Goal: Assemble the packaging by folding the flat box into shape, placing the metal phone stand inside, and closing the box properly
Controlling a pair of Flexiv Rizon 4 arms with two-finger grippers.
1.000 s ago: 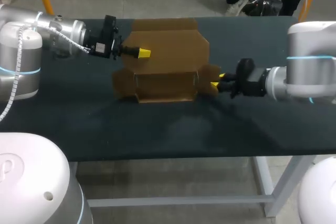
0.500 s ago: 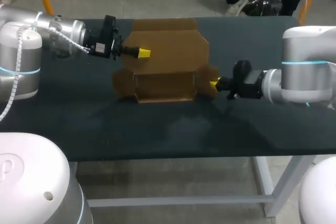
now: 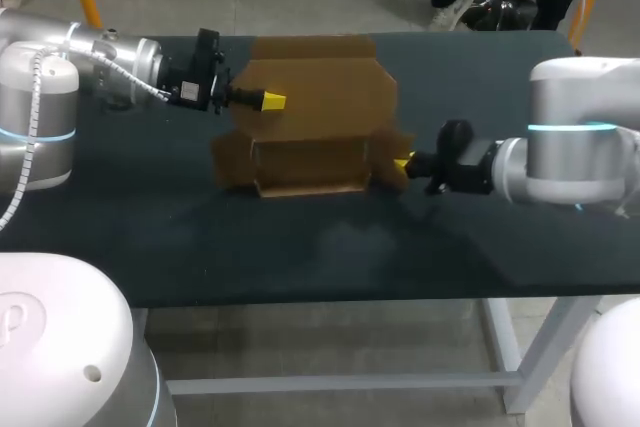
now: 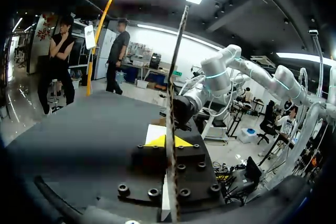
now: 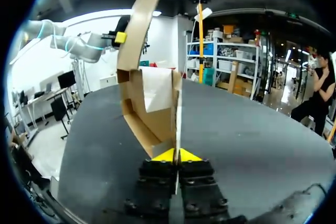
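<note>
- Cardboard box [image 3: 310, 152] is being held near the middle of the table [image 3: 300, 247], half-formed, its long axis running side to side between the two arms.
- The lid panel [image 3: 335, 92] is being pinched at its left edge by the left gripper [image 3: 272, 100], fingers clamped on it.
- The side flap [image 3: 388, 147] is being gripped by the right gripper [image 3: 402, 162], the nearer one for folding that end inward.
- No phone stand is being shown.
</note>
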